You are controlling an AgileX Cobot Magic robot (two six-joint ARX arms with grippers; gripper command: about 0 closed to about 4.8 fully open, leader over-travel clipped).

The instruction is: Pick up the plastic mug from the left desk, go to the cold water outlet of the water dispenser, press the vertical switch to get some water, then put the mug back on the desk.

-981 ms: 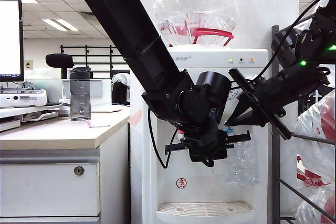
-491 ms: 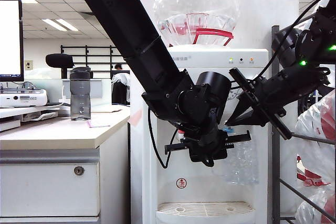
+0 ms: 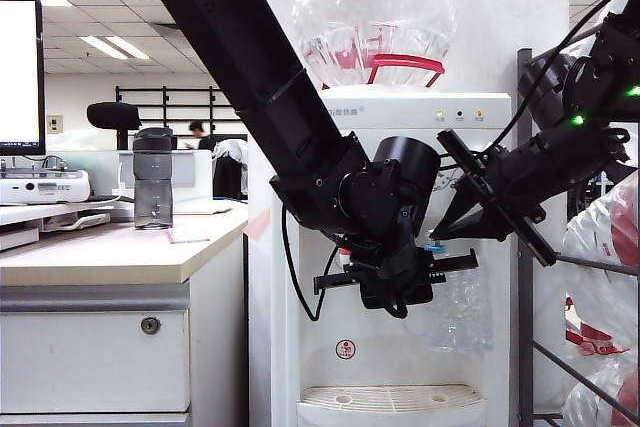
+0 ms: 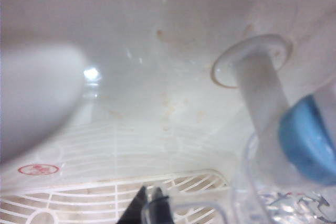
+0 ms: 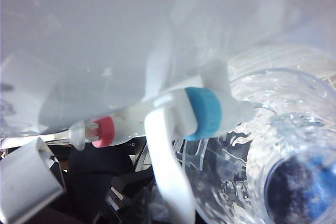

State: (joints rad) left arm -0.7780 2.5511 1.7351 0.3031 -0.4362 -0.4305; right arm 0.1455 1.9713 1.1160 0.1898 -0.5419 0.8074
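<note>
Mug (image 3: 462,305) is held by its handle in the shut left claw (image 3: 400,282), under the blue tap (image 5: 206,112). Right claw (image 3: 452,222) at its 1 o'clock, opening cannot be told. Lever (image 5: 167,166) should be pressed steadily, rim kept centred under the tap.

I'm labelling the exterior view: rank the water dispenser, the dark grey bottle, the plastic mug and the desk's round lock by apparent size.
1. water dispenser
2. dark grey bottle
3. plastic mug, see-through and partly hidden by the left tool, so its rank against the bottle is unsure
4. round lock
</note>
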